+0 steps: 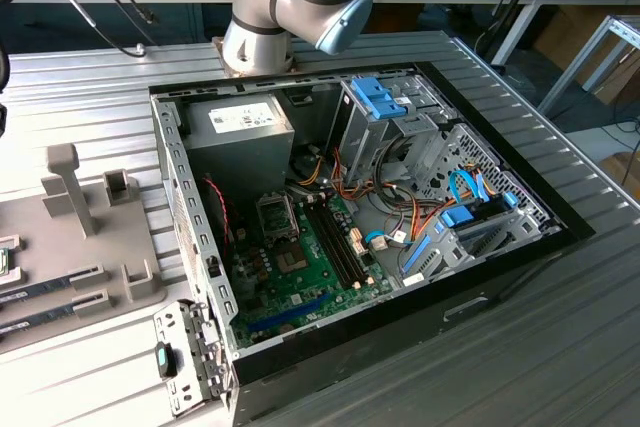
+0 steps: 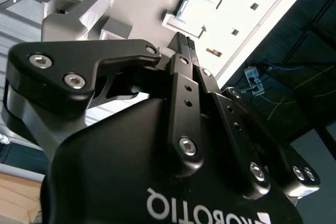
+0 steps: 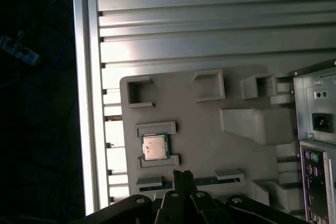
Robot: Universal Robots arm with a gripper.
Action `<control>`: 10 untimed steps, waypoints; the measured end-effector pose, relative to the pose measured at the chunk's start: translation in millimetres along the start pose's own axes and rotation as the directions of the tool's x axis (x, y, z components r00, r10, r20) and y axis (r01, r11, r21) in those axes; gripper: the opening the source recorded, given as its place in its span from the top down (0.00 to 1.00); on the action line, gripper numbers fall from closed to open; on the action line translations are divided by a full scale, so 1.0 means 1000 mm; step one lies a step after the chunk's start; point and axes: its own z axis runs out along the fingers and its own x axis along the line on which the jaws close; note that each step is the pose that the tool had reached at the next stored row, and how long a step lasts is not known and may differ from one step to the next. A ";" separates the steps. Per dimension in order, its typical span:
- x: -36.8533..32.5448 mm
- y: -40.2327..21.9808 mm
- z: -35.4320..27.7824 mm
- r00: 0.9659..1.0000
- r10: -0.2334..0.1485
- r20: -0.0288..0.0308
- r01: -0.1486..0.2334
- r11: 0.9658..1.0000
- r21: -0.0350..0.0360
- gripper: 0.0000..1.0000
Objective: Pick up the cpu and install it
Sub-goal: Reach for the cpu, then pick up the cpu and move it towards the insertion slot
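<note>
- The gripper (image 3: 182, 173), nearest the lens in the first wrist view, has its fingers pressed together, gripping nothing.
- The cpu (image 3: 154, 147) lies flat in a framed pocket of the grey fixture tray (image 3: 210, 140), near the fingertips but apart from them.
- In the exterior view, the tray sits at the exterior view's left, with the computer case (image 1: 360, 207) to its right.

White letters stand upside down on the black body of the hand (image 2: 185, 43) in the second wrist view. In the exterior view a white label (image 1: 240, 115) sits on the grey power supply box (image 1: 235, 152); its print is too small to read.
</note>
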 end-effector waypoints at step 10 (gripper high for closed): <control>0.0010 -0.0003 0.0053 1.000 0.000 0.000 0.000 1.000 0.000 0.89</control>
